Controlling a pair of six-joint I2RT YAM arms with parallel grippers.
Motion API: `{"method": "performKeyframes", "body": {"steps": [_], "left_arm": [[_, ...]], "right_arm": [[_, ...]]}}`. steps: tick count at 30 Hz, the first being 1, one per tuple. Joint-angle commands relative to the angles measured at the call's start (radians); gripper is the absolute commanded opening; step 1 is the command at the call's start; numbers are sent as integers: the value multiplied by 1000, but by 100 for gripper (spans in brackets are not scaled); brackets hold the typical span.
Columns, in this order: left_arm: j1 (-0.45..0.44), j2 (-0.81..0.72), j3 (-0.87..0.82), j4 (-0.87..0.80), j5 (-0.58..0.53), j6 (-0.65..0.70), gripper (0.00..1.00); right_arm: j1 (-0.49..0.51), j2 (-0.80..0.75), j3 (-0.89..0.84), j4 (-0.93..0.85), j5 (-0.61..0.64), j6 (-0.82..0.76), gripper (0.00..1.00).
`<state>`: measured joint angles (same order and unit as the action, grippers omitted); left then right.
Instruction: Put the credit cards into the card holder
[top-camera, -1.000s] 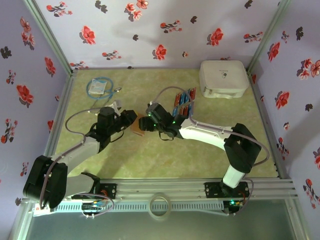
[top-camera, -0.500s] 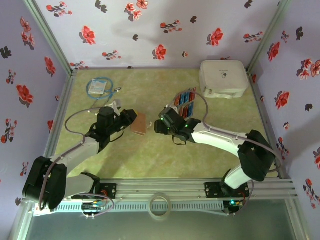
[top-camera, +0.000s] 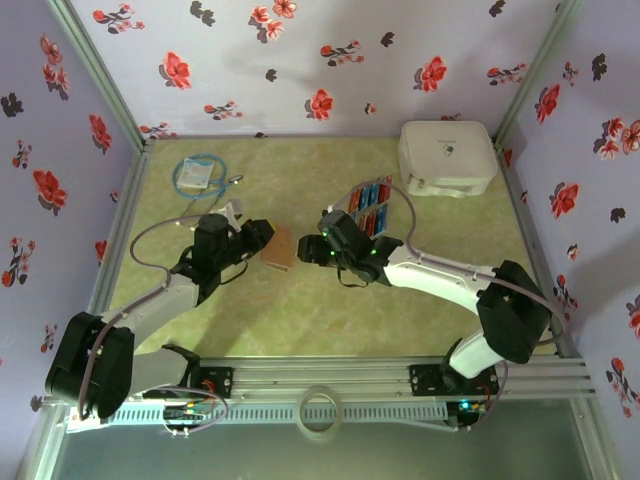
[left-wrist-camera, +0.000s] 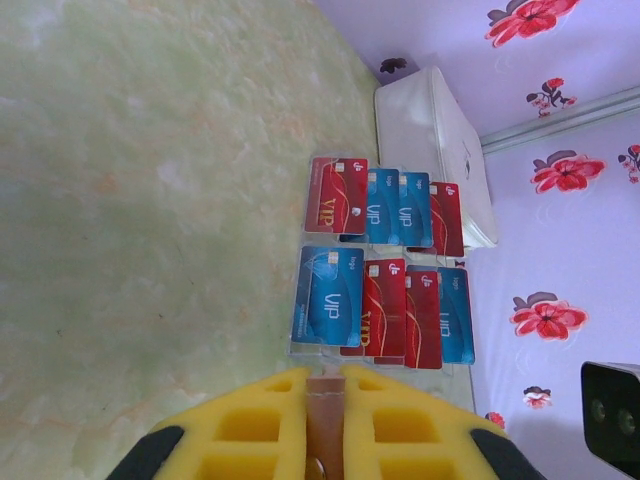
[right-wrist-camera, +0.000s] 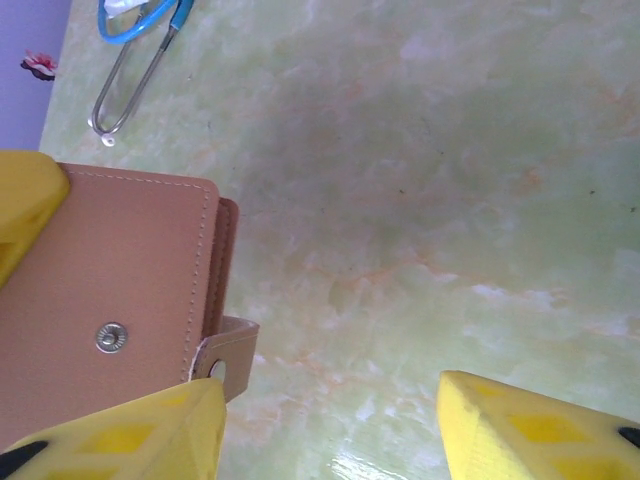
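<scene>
Right arm backed off the wallet (top-camera: 278, 247); right gripper (top-camera: 318, 248) now hangs beside it, yellow fingers (right-wrist-camera: 150, 430) spread wide. Left gripper (left-wrist-camera: 325, 385) clamps the smooth brown stitched square wallet. Glossy red and blue cards (left-wrist-camera: 330, 295) lie flat in two rows, close together.

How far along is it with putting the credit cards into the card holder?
Done: nothing visible; the credit cards lie in two rows on the table. In hand: the left gripper is shut on the card holder at its edge, the right gripper open beside it; the holder is folded, snap tab undone. Left: open it and load every card.
</scene>
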<state>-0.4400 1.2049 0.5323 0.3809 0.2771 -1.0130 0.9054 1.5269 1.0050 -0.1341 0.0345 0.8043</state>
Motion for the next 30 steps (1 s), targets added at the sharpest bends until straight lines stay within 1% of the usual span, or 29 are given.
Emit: {"method": "performKeyframes", "body": {"steps": [1, 5, 13, 16, 24, 26, 27, 29, 30], "left_arm": [[5, 3, -8, 19, 10, 22, 0], [5, -1, -9, 15, 10, 24, 0], [5, 2, -12, 15, 8, 30, 0], [6, 2, -11, 15, 7, 30, 0], [6, -3, -11, 16, 8, 28, 0], [6, -5, -12, 16, 8, 26, 0], [5, -7, -13, 16, 7, 26, 0], [5, -9, -12, 16, 8, 27, 0], [6, -7, -14, 16, 8, 27, 0]], "right_arm": [[5, 30, 35, 32, -26, 27, 57], [5, 23, 30, 54, -35, 38, 55], [6, -55, 8, 72, -26, 48, 56], [6, -45, 14, 72, -31, 47, 56], [6, 41, 31, 98, -51, 56, 55], [3, 59, 35, 105, -57, 59, 52], [2, 68, 39, 111, -64, 61, 49], [-4, 82, 40, 122, -75, 65, 42], [-8, 88, 40, 126, -80, 66, 35]]}}
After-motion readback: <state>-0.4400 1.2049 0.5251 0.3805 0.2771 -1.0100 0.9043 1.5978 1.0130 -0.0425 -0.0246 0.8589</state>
